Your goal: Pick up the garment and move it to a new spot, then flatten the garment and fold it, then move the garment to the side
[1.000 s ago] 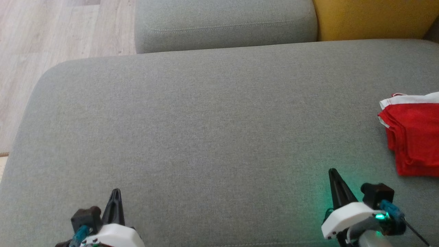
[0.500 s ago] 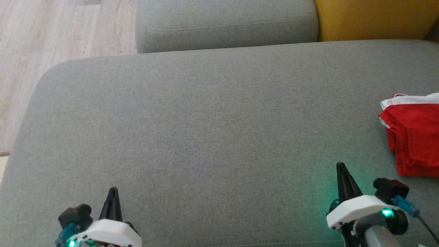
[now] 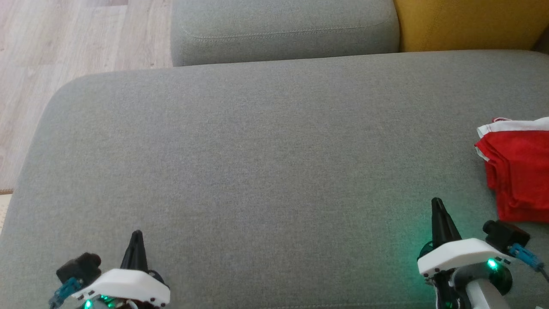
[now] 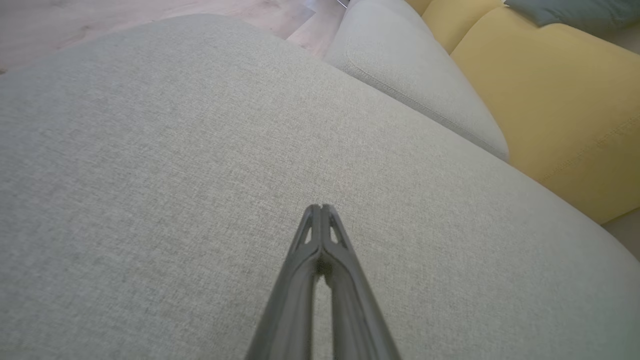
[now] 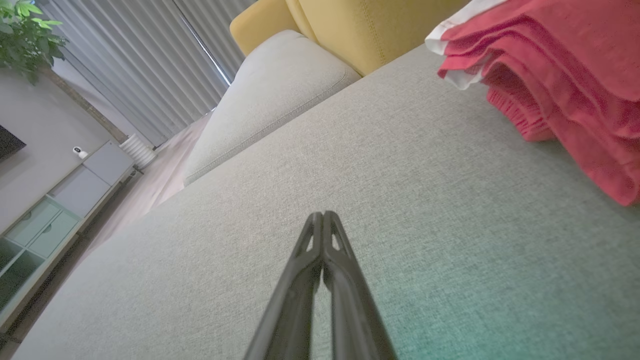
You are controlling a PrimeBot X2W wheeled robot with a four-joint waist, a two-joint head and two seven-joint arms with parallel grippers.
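The garment (image 3: pixel 519 171) is red with a white trim, folded into a layered stack at the right edge of the grey sofa seat (image 3: pixel 257 150); part of it runs past the edge of the head view. The right wrist view has the garment (image 5: pixel 555 75) at the upper right. My right gripper (image 3: pixel 436 202) (image 5: pixel 323 215) is shut and empty, hovering over the seat to the lower left of the garment, apart from it. My left gripper (image 3: pixel 137 234) (image 4: pixel 320 207) is shut and empty near the seat's front left.
A grey cushion (image 3: pixel 283 28) lies behind the seat, with a yellow cushion (image 3: pixel 467 21) to its right. Wooden floor (image 3: pixel 64 43) is off the seat's left edge. In the right wrist view, a cabinet (image 5: pixel 45 220), curtains (image 5: pixel 145 60) and a plant (image 5: pixel 25 30) stand beyond the sofa.
My right gripper has drifted right and a little farther out. My left gripper has slipped slightly left and farther out. The garment has stayed where it lies.
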